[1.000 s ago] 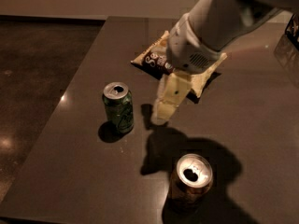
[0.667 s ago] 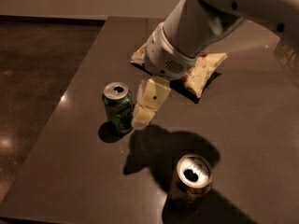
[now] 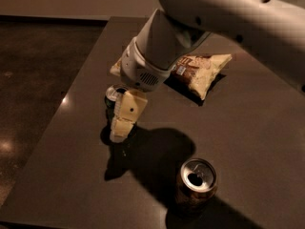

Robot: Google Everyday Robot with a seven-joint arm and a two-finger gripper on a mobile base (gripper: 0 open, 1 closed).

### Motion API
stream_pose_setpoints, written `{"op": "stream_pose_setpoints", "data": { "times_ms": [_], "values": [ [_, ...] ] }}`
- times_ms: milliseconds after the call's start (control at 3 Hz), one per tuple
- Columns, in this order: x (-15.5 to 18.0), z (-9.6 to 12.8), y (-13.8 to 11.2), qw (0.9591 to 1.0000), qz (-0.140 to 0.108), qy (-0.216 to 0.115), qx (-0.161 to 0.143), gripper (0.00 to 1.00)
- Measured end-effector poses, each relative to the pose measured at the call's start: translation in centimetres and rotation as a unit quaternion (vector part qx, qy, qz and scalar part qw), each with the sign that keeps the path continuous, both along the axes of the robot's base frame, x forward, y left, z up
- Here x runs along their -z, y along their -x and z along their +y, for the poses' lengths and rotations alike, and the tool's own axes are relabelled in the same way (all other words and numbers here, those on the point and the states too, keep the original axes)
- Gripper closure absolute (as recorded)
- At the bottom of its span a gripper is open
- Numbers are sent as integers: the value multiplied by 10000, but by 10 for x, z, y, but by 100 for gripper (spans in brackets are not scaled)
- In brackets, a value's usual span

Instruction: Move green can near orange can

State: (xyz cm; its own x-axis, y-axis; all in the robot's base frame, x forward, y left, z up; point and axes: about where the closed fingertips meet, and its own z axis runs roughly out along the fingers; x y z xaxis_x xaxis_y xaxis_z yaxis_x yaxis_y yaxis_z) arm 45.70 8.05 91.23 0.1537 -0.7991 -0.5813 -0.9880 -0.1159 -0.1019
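The green can (image 3: 113, 94) stands at the left middle of the dark table (image 3: 248, 142). Only its silver top and a sliver of dark side show, because my gripper (image 3: 122, 126) hangs directly in front of it and covers most of its body. I cannot see whether the gripper touches the can. The orange can (image 3: 196, 182), coppery with an opened silver top, stands upright near the table's front edge, to the right of the gripper and closer to the camera, well apart from the green can.
A crumpled chip bag (image 3: 202, 70) lies at the back of the table, behind my arm (image 3: 228, 18). The table's left edge (image 3: 62, 113) runs close to the green can, with dark floor (image 3: 33, 80) beyond it. The arm's shadow falls between the cans.
My arm has swung left and down from the chip bag to the green can, and the gripper now covers most of it. Neither can has moved.
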Motion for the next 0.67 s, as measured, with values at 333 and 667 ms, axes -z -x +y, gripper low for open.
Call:
{"op": "stream_pose_setpoints", "data": {
  "times_ms": [333,667],
  "values": [
    [5,8,-4,10000,84,11,1,17],
    [4,3,-11,9998,171,-34,100,40]
  ]
}}
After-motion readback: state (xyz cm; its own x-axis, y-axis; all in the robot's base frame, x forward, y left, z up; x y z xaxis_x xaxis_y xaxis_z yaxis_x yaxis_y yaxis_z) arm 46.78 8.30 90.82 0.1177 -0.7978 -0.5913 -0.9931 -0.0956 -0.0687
